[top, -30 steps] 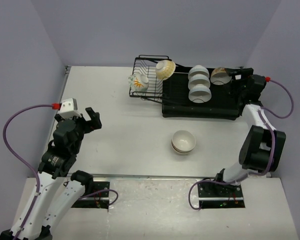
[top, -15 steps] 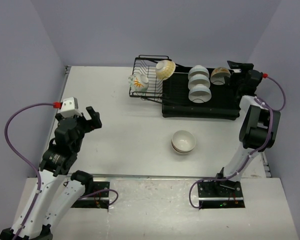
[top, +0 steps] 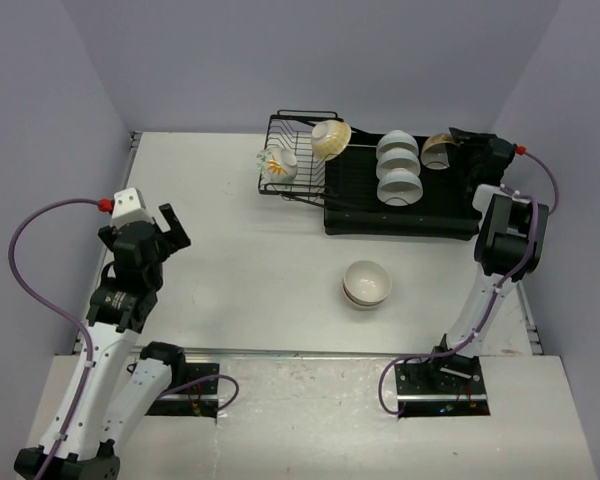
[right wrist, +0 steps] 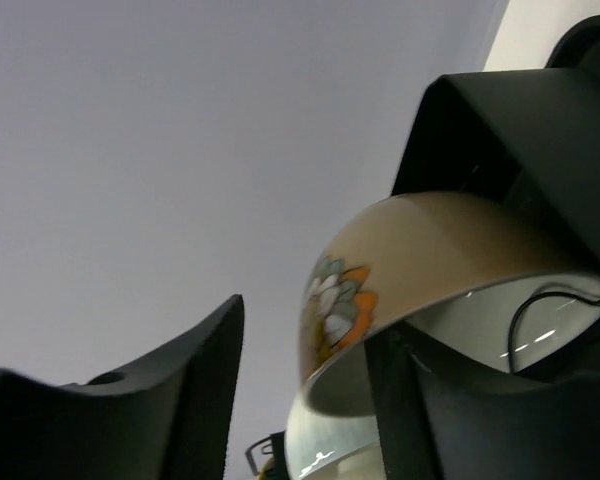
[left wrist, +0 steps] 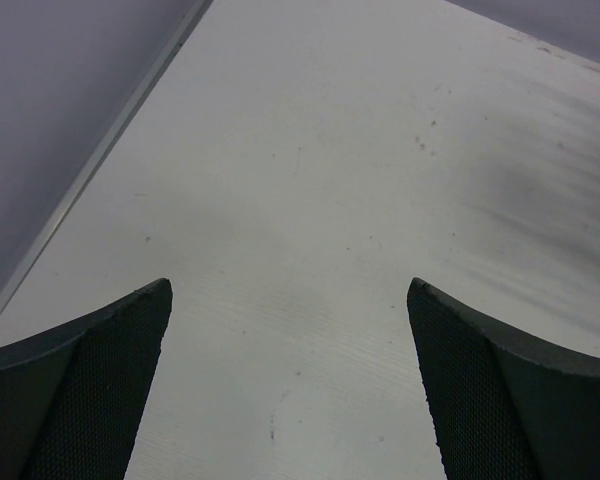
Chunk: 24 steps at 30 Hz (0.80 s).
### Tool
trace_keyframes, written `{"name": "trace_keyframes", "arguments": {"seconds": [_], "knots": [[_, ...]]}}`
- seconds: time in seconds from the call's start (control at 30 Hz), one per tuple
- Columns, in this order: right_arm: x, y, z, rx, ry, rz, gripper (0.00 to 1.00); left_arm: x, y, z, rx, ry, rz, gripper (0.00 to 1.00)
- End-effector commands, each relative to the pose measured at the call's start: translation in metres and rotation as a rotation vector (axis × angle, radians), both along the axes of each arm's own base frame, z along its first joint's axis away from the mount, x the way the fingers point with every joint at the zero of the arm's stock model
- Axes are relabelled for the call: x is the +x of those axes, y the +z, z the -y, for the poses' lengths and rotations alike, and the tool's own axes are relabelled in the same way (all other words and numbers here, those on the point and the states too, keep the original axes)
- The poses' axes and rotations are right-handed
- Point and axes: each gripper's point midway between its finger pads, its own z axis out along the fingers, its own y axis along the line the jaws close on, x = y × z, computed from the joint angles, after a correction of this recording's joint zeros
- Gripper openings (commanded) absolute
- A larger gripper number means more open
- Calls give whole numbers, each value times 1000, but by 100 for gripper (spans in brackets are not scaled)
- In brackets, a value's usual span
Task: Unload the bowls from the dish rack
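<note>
- At the far right end of the drainer tray (top: 420, 218), a tan bowl (top: 437, 150) sits tilted, its opening turned toward the right gripper (top: 467, 142).
- From the right wrist view, this bowl shows a tan outer wall with an orange and pale blue flower, and a glossy white inside.
- One finger (right wrist: 410, 410) of the right gripper reaches in under the bowl's rim. The other finger (right wrist: 130, 400) stands off to the side with bare wall showing between it and the bowl, so the jaws are spread and not clamped on anything.
- Just left of the tan bowl, three white bowls (top: 398, 168) overlap in a row running far to near on the tray.
- The wire dish rack (top: 295, 128) joins the tray's left end. A cream bowl (top: 330, 138) leans where rack and tray meet.
- A white flowered bowl (top: 277, 165) lies on its side at the rack's left edge, with orange petals showing.
- Nearer the arms, well apart from the rack, two nested bowls (top: 367, 283) stand upright on the table (top: 240, 210), the upper one white.
- On the left side of the table, the left gripper (left wrist: 288, 285) hangs above bare surface well away from every bowl. Its jaws are wide apart with nothing between them.
- Pale lilac walls (top: 280, 60) close in the table on the left, far and right sides.
</note>
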Motion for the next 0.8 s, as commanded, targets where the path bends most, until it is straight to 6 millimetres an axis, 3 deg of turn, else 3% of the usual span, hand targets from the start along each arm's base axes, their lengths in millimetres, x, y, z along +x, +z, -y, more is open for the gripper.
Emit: {"name": "trace_keyframes", "arguments": {"seconds": [0.0,0.27,0.3,0.47,0.77], "knots": [[16,23,2,1,10,109,48,2,6,-13,-2,77,27,100],[16,17,0,50,8,136,31,7,2,-8,-7,40,3,100],[16,14,0,64,8,137,21,7,2,-8,-8,40,4,100],[10,24,-2,115,-6,200,0,9,0,-6,-9,26,-6,100],[-8,73,-3,136,-2,438,0,10,0,-1,-15,-8,-6,100]]}}
